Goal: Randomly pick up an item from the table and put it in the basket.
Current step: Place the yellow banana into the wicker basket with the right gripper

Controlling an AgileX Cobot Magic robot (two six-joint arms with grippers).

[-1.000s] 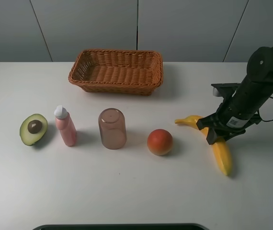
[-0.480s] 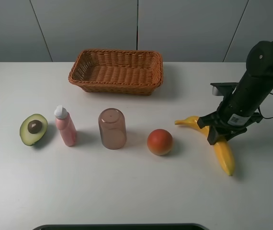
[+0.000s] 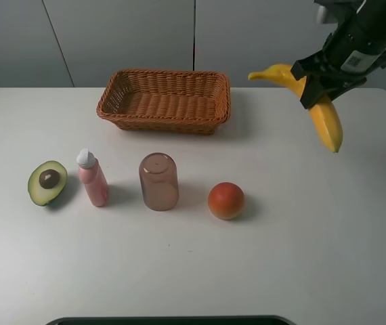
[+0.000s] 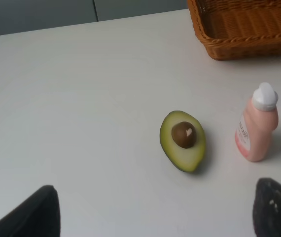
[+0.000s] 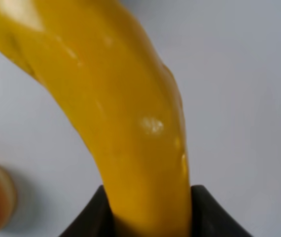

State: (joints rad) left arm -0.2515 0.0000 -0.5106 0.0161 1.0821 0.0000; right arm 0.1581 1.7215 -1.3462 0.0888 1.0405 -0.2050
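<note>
The banana (image 3: 326, 120) is clamped in the right gripper (image 3: 315, 87) and held in the air above the counter (image 3: 315, 244) at the far right, right of the basket (image 3: 159, 124). The left gripper (image 4: 158, 213) is spread wide, with nothing held.

One each: banana (image 3: 328, 125), basket (image 3: 162, 122), avocado half (image 3: 47, 181), bottle (image 3: 93, 181), cup (image 3: 158, 181), perhaps a peach (image 3: 226, 200)

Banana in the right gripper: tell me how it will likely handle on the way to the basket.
The banana is probably stiff: it holds its curve in mid-air. Its glossy skin may slip, and half hangs free below the right gripper, so it could pivot.
</note>
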